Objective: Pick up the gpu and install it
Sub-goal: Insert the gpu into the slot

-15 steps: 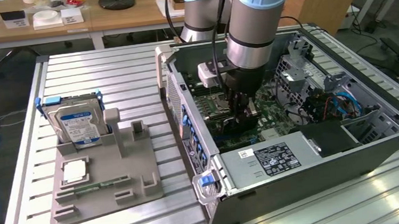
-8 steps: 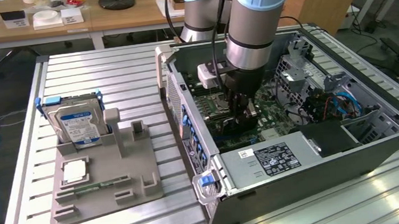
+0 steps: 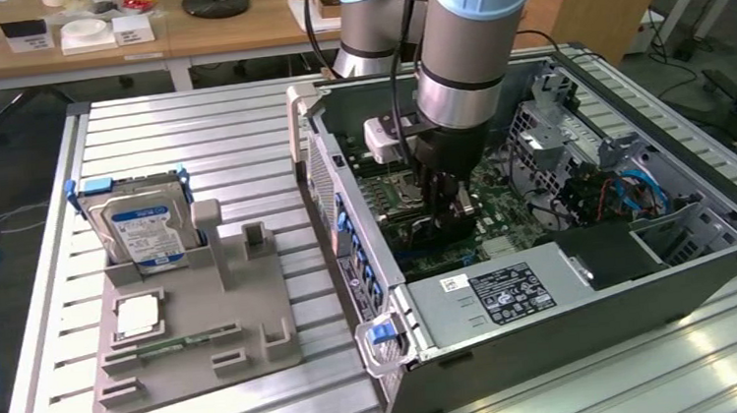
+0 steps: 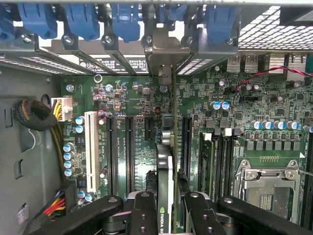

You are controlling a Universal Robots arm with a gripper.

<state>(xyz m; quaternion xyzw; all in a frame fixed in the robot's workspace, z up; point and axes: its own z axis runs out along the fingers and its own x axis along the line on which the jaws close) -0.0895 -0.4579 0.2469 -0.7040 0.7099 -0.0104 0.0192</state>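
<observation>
The gpu (image 4: 166, 161) appears edge-on in the wrist view: a thin green board with a black cooler on one face. Its silver bracket (image 4: 164, 54) reaches the rear slot openings of the case. My gripper (image 4: 168, 215) is shut on the card, with a black finger (image 4: 142, 210) on each side. The card stands upright over the motherboard (image 4: 127, 98), between the long black expansion slots (image 4: 186, 147). I cannot tell whether it sits in a slot. In the exterior view my gripper (image 3: 448, 210) is down inside the open computer case (image 3: 319, 161), over the board.
Blue card latches (image 4: 78, 22) line the case's rear wall. The CPU socket (image 4: 266, 188) and a white slot (image 4: 90, 147) flank the card. Outside the case, a grey fixture (image 3: 196, 358) holds a hard drive (image 3: 146, 229) and a memory stick (image 3: 189, 341). The power supply (image 3: 508, 294) fills the near corner.
</observation>
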